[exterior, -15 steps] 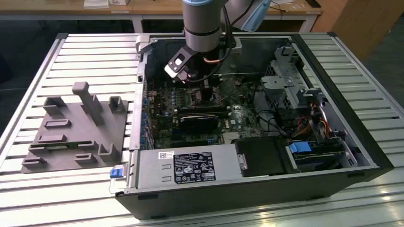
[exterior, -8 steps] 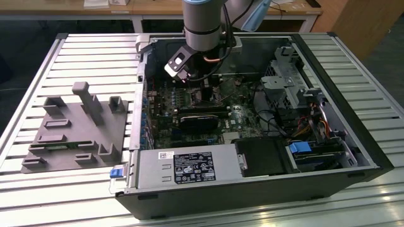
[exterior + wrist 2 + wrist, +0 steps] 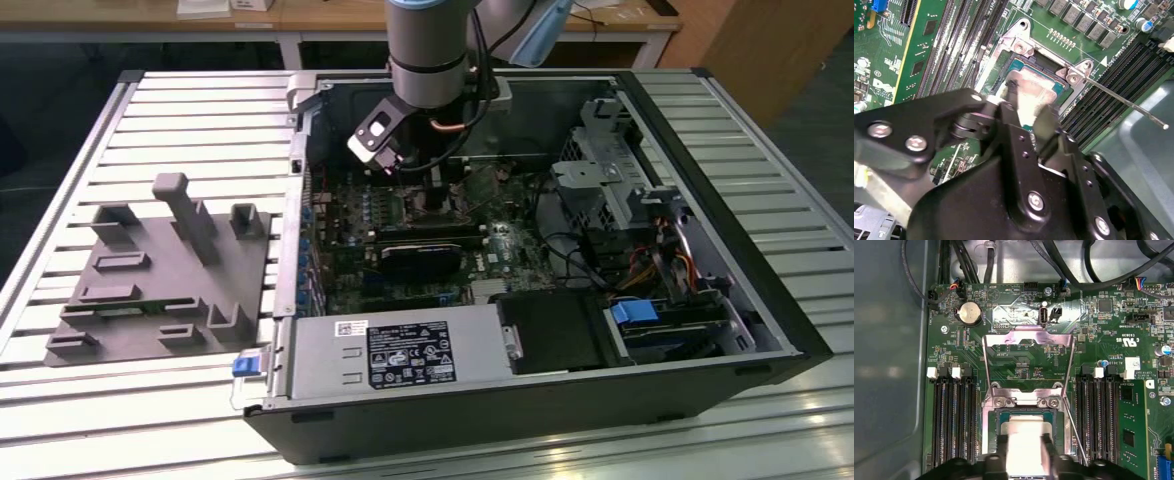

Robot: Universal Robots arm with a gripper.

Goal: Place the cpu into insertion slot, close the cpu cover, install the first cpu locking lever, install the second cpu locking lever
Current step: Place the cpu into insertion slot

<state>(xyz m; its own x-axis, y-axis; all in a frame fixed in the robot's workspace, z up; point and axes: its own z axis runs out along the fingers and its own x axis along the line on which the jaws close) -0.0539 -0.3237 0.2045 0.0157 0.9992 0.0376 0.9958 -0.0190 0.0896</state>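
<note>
The grey robot arm (image 3: 427, 50) reached down into the open black computer box (image 3: 534, 420), which lay on its side on the silver table of metal slats (image 3: 160, 120). A grey plastic holder with posts (image 3: 147, 280) sat on the table, to the exterior view's left of the box.

In both wrist views the black claw (image 3: 1025, 442) hung right over the cpu (image 3: 1028, 89). The cpu was a small, flat, square chip. Its face was dull grey metal and a bit shiny, with a thin green edge around it. It lay flat inside the insertion slot (image 3: 988, 435), a square socket with a silvery metal rim set in the green circuit board (image 3: 1104, 335). The claw was down at the chip's sides, but I could not tell if it was squeezing the chip or had let go.

The cpu cover (image 3: 1028, 338), a thin silvery frame with a square window, was swung open, away from the slot. It was joined to the slot at one side by a hinge with two screws. The green board showed through its window.

A thin metal rod (image 3: 1119, 102) stuck out from a corner of the socket and was not locked down. Long black memory slots (image 3: 954, 425) ran along both sides of the socket. A round silver battery (image 3: 969, 314) sat on the board past the open cover.
</note>
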